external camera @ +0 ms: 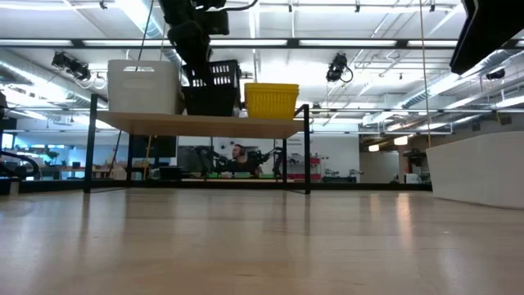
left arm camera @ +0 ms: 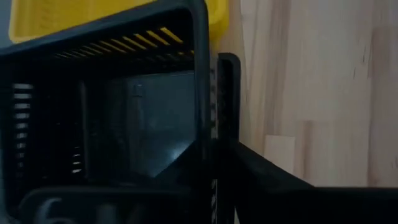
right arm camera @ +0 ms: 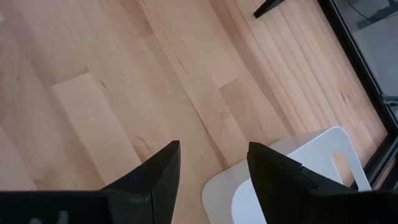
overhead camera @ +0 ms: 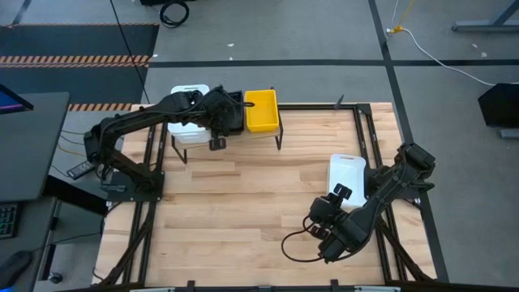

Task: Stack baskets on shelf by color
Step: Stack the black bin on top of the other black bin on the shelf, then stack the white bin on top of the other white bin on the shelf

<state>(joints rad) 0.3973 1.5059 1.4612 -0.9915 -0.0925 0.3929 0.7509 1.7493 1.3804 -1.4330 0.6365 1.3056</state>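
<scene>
The shelf stands at the table's far edge. On it, left to right, stand a white basket, a black basket with a perforated black one set into it, and a yellow basket, each on its bottom. My left gripper is over the inner black basket and shut on its wall. My right gripper is open and empty above the bare table at the near right. Another white basket rests on the table beside it and also shows in the right wrist view. My left gripper holds the inner black basket by its upper wall on the side toward the table's near edge, one finger inside the basket and one outside. The fingers come from above. The basket stands upright, its bottom inside the other black basket between the white and yellow baskets.
The slatted wooden tabletop lies open between the shelf and the right arm. A black metal frame runs along the table's sides. A black cable loops from the right arm's wrist above the table. A person sits far behind the table.
</scene>
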